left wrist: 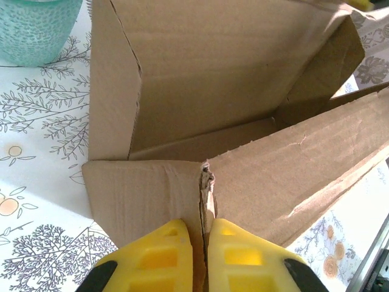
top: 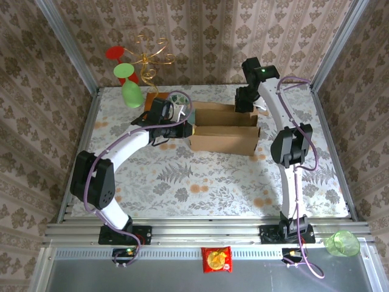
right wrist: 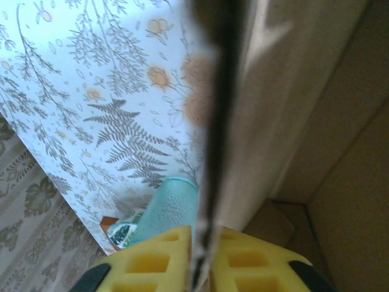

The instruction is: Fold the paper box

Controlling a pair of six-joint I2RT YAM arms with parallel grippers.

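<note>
The plain brown paper box (top: 226, 141) lies open at the back middle of the table, its flaps spread. My left gripper (top: 187, 129) is at the box's left end. In the left wrist view its yellow fingers (left wrist: 173, 255) are shut on a torn corner edge of the paper box (left wrist: 200, 79), whose open inside faces the camera. My right gripper (top: 245, 104) is at the box's far side. In the right wrist view it (right wrist: 203, 246) is shut on a thin cardboard wall of the box (right wrist: 285, 109), seen edge-on.
A teal cup (left wrist: 36, 27) stands just left of the box, also seen past the wall (right wrist: 167, 207). A gold wire stand (top: 152, 58) with red and green pieces is at the back left. A green cup (top: 341, 243) and a red packet (top: 216, 258) lie off the table's front.
</note>
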